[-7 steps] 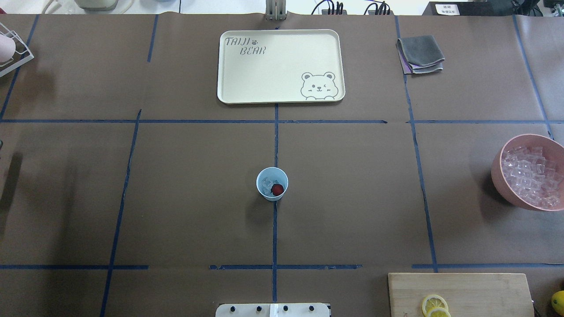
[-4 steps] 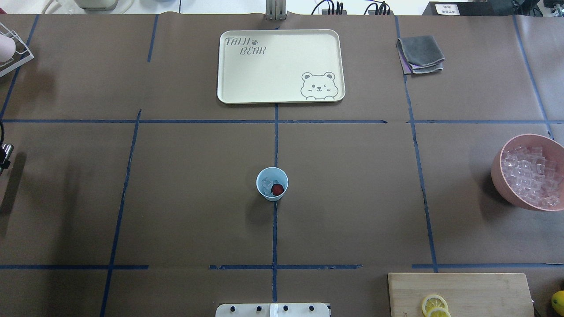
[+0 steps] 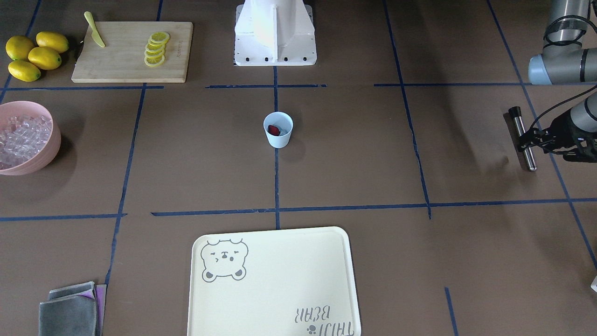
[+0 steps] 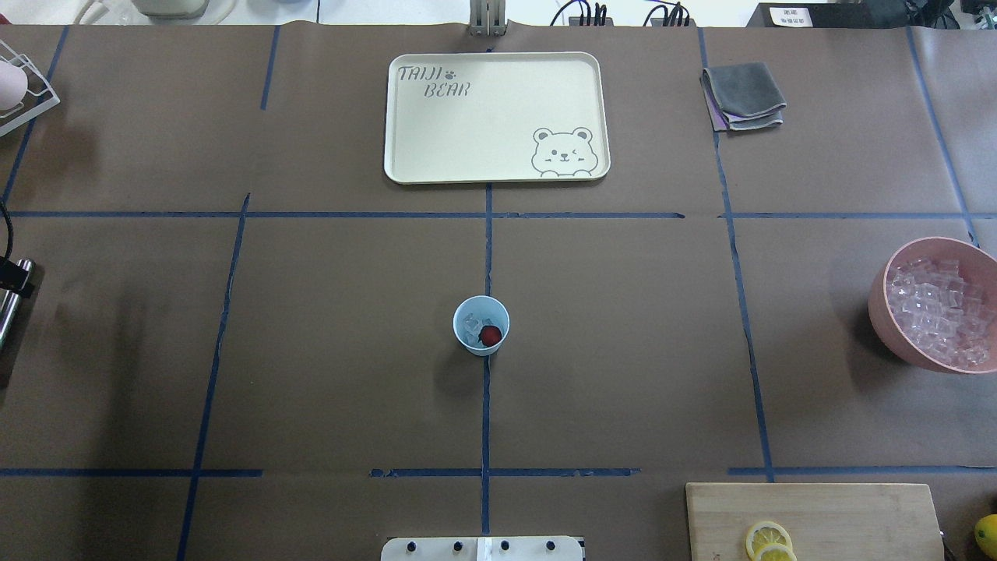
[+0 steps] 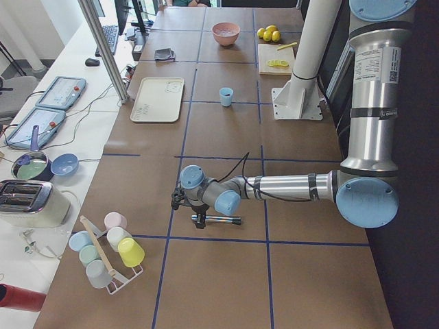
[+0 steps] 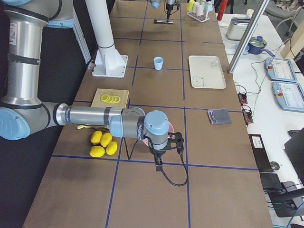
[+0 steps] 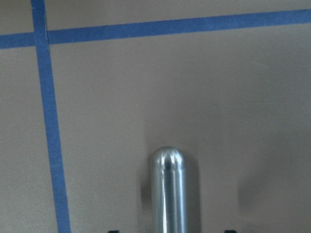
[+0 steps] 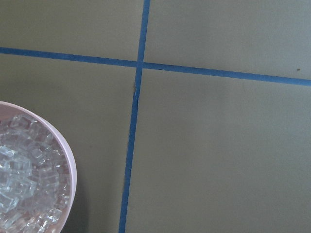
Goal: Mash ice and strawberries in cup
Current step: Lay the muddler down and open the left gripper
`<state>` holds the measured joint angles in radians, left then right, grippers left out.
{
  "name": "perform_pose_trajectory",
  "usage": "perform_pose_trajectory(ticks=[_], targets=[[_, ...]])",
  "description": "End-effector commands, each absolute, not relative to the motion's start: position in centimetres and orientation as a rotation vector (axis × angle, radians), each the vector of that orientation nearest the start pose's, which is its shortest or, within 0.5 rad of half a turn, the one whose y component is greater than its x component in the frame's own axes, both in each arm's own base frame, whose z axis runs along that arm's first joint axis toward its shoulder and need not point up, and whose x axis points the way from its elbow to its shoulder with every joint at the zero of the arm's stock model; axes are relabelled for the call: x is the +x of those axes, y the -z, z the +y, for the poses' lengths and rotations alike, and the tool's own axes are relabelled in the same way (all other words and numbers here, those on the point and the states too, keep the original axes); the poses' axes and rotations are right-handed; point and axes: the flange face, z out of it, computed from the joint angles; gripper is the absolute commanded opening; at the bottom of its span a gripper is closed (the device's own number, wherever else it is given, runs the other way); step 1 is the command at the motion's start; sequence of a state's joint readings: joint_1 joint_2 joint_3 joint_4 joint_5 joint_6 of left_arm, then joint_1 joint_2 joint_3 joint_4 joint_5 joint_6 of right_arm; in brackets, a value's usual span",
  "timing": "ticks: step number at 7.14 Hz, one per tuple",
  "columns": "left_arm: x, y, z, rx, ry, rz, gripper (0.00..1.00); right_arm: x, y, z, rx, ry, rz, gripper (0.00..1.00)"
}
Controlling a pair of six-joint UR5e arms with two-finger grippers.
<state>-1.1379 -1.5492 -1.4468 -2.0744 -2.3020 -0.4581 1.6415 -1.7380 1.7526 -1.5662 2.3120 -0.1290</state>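
Since the left claw (image 3: 529, 141) is opening around a steel muddler (image 3: 518, 123), which lies on the table (image 3: 419, 261), fetching the tool looks unfinished. Well away from it, toward the table's middle, stands the pale-blue cup (image 4: 481, 326). It is already loaded with ice cubes (image 4: 471, 325) and one whole-looking strawberry (image 4: 490, 336), so I judge that mashing is not yet begun. Farthest off, the right claw (image 6: 159, 162) hangs beside the pink ice bowl (image 4: 880, 312); it is wide open.
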Motion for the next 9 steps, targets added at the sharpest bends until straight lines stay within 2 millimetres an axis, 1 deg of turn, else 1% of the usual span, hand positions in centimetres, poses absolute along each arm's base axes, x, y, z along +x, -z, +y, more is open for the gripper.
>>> perform_pose_trajectory(ticks=[1, 2, 3, 4, 5, 6, 7, 8, 9], targets=[[14.5, -64.1, -48.2, 0.041, -0.127, 0.836, 1.00, 9.6, -64.6, -41.7, 0.095, 0.062, -0.737, 0.99], [13.9, -63.4, -48.4, 0.027, -0.125, 0.880, 1.00, 9.6, -64.6, -41.7, 0.094, 0.064, -0.737, 0.99], [11.3, -64.2, -48.3, 0.063, -0.153, 0.878, 1.00, 9.6, -64.6, -41.7, 0.095, 0.062, -0.737, 0.99], [8.3, -64.3, -48.7, 0.071, -0.175, 0.855, 1.00, 9.6, -64.6, -41.7, 0.094, 0.064, -0.737, 0.99], [3.8, -63.8, -48.9, 0.065, -0.202, 0.825, 1.00, 9.6, -64.5, -41.7, 0.096, 0.064, -0.737, 0.99], [-0.9, -63.8, -48.4, 0.044, -0.211, 0.806, 1.00, 9.6, -64.6, -41.7, 0.094, 0.064, -0.737, 0.99], [-4.3, -63.8, -47.8, 0.025, -0.226, 0.803, 1.00, 9.6, -64.6, -41.7, 0.094, 0.064, -0.737, 0.99], [-6.1, -64.2, -47.4, 0.011, -0.222, 0.806, 1.00, 9.6, -64.6, -41.7, 0.095, 0.062, -0.737, 0.99], [-8.9, -64.7, -46.4, 0.015, -0.150, 0.811, 1.00, 9.6, -64.6, -41.7, 0.094, 0.064, -0.737, 0.99]])
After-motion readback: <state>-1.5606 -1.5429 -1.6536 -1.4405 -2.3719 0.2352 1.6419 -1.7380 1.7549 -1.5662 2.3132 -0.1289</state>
